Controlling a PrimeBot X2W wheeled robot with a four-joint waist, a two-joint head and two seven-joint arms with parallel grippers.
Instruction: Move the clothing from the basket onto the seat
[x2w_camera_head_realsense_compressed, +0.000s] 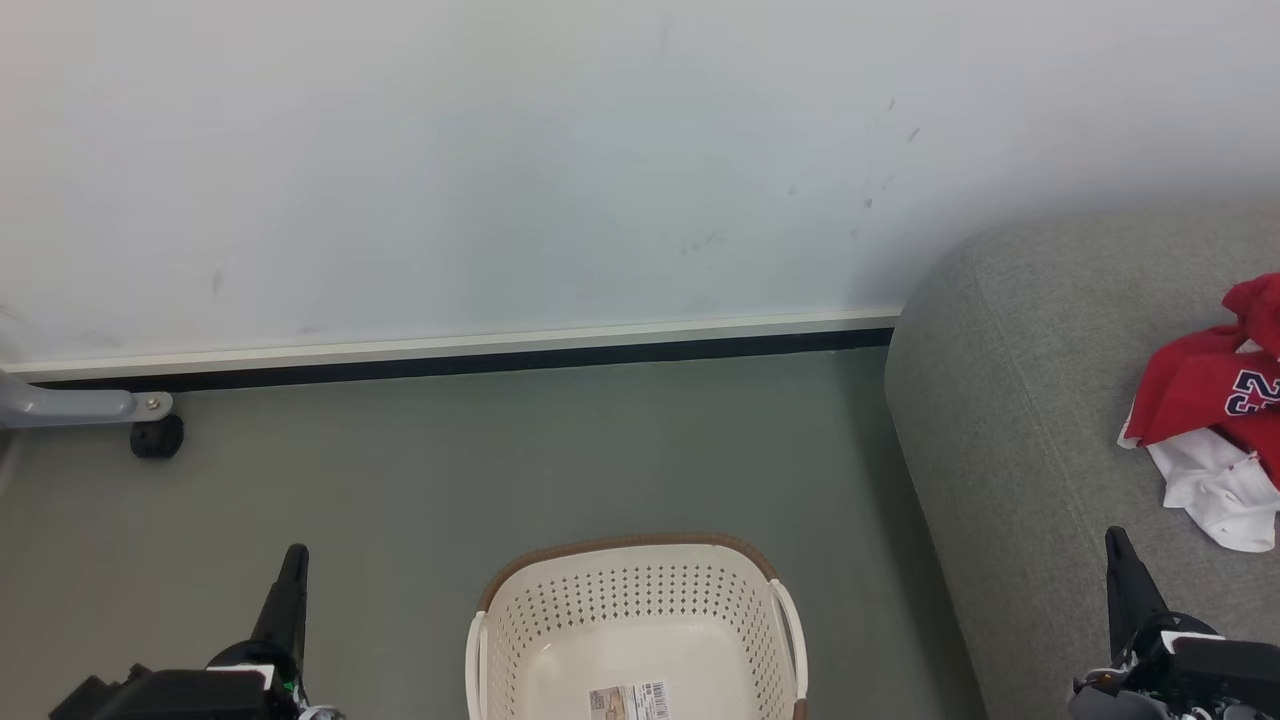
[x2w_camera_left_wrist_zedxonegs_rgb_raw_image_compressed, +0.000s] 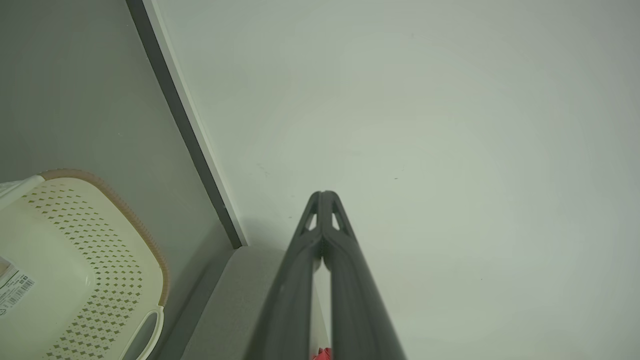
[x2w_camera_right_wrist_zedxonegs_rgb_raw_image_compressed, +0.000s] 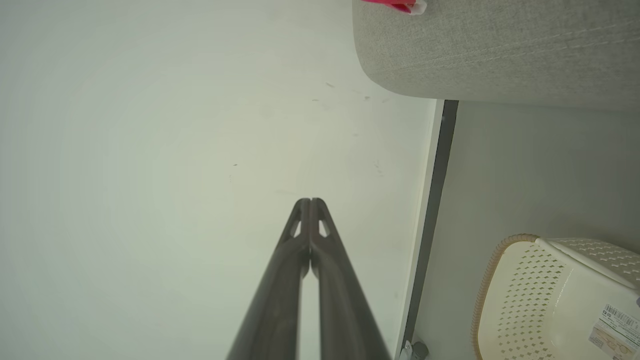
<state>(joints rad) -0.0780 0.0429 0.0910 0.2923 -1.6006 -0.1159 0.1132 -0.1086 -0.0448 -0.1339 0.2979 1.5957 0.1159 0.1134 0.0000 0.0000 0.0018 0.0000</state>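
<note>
**Item:** soft bright red sports clothing (x2w_camera_head_realsense_compressed: 1205, 385) with white trim and dark blue numerals.

**Location:** crumpled heap on the large grey fabric seat (x2w_camera_head_realsense_compressed: 1010, 420), at the right edge of the head frame. It lies well apart from the cream-white perforated plastic basket (x2w_camera_head_realsense_compressed: 620, 595) at lower centre, whose floor carries a barcode sticker (x2w_camera_head_realsense_compressed: 628, 700).

**Handling, judged:** light, limp, not fragile; will drape and trail when lifted.

**Best hold:** pinch a raised fold atop the heap.

**Left gripper** (x2w_camera_head_realsense_compressed: 294, 552)**:** lower left, its 2 jaws pressed together, holding nothing.

**Right gripper** (x2w_camera_head_realsense_compressed: 1114, 538)**:** lower right, seen against the seat, jaws together, holding nothing.
</note>
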